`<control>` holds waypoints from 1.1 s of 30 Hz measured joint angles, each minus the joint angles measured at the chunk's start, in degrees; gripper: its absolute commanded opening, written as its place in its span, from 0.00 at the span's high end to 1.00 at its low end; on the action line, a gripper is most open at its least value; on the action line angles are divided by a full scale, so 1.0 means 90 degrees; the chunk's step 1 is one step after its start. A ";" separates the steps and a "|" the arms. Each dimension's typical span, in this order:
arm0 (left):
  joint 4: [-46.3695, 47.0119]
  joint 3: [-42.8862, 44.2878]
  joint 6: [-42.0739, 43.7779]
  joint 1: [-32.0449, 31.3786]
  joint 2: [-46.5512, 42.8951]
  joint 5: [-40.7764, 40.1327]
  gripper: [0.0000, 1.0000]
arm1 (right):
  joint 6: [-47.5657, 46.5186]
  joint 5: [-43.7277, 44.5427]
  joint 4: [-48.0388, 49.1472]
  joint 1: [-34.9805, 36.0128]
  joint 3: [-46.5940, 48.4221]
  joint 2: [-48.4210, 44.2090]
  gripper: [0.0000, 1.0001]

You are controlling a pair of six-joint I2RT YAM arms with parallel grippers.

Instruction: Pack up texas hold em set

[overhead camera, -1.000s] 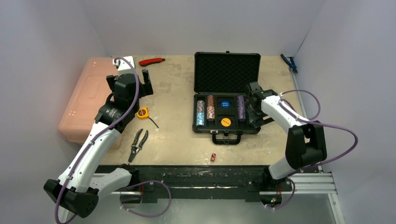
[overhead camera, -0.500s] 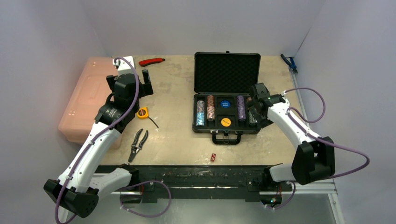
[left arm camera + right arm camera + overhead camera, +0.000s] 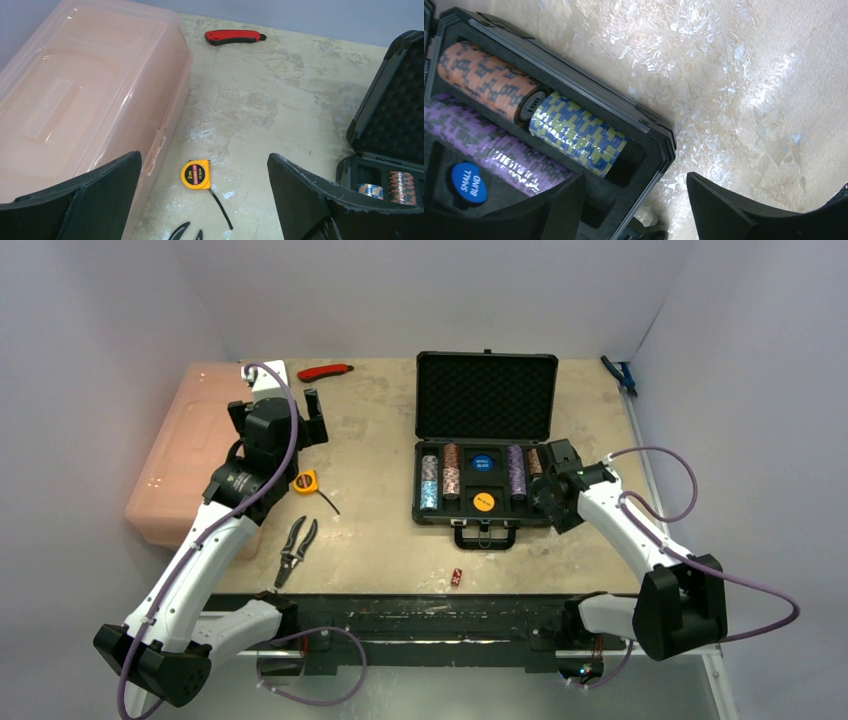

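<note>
The right gripper (image 3: 634, 202) hangs spread and empty over the briefcase (image 3: 654, 136) corner, beside the blue-yellow chips (image 3: 579, 134). The left gripper (image 3: 202, 162) stands wide apart, holding nothing

One black case (image 3: 486, 395) holds four rows of chips (image 3: 451, 472), one blue disc (image 3: 482, 463) and one yellow disc (image 3: 483, 502). On the bench (image 3: 380, 440): one pink box (image 3: 185, 455), one tape measure (image 3: 304, 481), one pliers (image 3: 295, 545), one red knife (image 3: 325, 371), one blue-handled tool (image 3: 620, 375). The red dice (image 3: 456, 578) are too small to count.

Robot lab: walled test table (image 3: 380, 440)
</note>
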 measured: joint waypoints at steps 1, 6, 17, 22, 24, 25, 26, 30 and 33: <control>0.0000 0.0000 0.0000 0.0000 0.0000 0.0000 0.03 | -0.0012 -0.0010 0.0032 0.0000 -0.0051 0.0000 0.27; 0.0000 0.0000 0.0000 0.0000 0.0000 0.0000 0.03 | -0.0058 -0.0041 0.0192 0.0000 -0.0192 -0.0005 0.32; 0.0000 0.0000 0.0000 0.0000 0.0000 -0.0002 0.03 | -0.0172 -0.0039 0.0512 0.0000 -0.0204 0.0046 0.46; 0.0000 0.0000 0.0000 0.0000 0.0000 -0.0002 0.03 | -0.0204 -0.0039 0.0641 0.0000 -0.0204 0.0185 0.51; 0.0000 0.0000 0.0002 0.0000 0.0000 -0.0002 0.03 | -0.0216 -0.0041 0.0687 0.0000 -0.0204 0.0216 0.53; 0.0002 0.0000 0.0002 0.0000 0.0000 -0.0002 0.03 | -0.0221 -0.0049 0.0709 0.0002 -0.0204 0.0221 0.54; 0.0000 0.0000 0.0002 0.0000 0.0000 0.0000 0.03 | -0.0223 -0.0053 0.0724 0.0000 -0.0204 0.0221 0.55; 0.0000 0.0000 0.0002 0.0000 0.0000 -0.0002 0.03 | -0.0245 -0.0061 0.0826 0.0007 -0.0194 0.0296 0.59; 0.0002 0.0000 0.0002 0.0000 0.0000 -0.0002 0.03 | -0.0250 -0.0063 0.0874 0.0007 -0.0126 0.0401 0.61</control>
